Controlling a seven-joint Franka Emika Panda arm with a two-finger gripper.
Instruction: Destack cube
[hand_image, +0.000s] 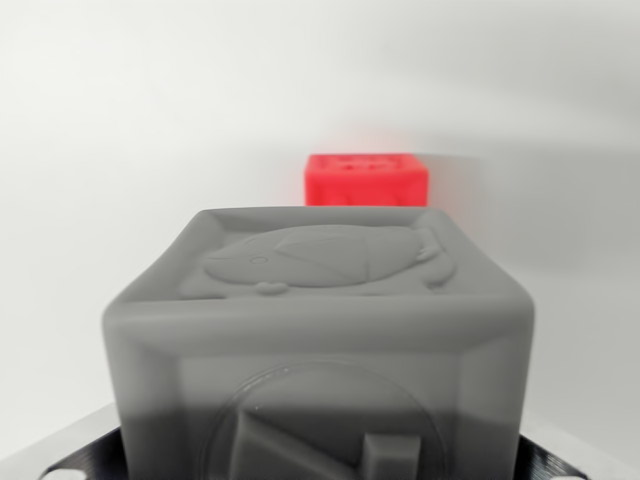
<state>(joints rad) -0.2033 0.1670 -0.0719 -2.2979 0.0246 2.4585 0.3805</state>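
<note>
The grey cube (320, 340) fills the wrist view's foreground, apparently grasped in the gripper, though the fingers are only partly visible. Red cube (366, 179) sits beyond on the worktop (110, 150). Next: lower and release it clear of red.

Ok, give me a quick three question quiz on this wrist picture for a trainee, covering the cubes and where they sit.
1. True or false: the small red plastic cube sits beyond the large grey embossed plastic cube in the wrist view.
2. Which cube fills most of the picture? A) red B) grey C) blue
3. Fill in: the raised relief on the grey cube's top face looks like a ____.

Key:
1. True.
2. B.
3. An animal, roughly fish-like; the exact kind is hard to tell.
</note>
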